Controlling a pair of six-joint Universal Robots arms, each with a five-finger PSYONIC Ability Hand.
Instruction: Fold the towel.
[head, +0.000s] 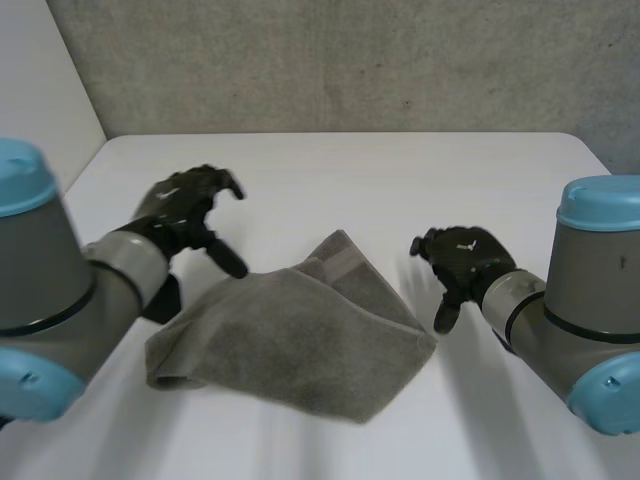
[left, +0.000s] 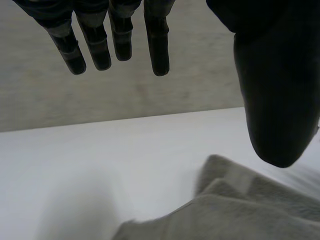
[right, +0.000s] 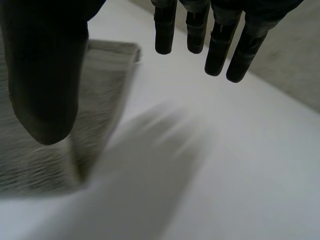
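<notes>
A grey-brown towel lies folded and a bit rumpled in the middle of the white table. My left hand hovers above the table just off the towel's left far edge, open, its fingers straight and its thumb spread, holding nothing. The towel lies below that thumb. My right hand hovers beside the towel's right corner, open too, with fingers straight and the thumb over the towel's edge. Neither hand touches the cloth.
A grey wall stands behind the table's far edge. Bare white table surface surrounds the towel on all sides, widest at the far side. My two arms come in from the near corners.
</notes>
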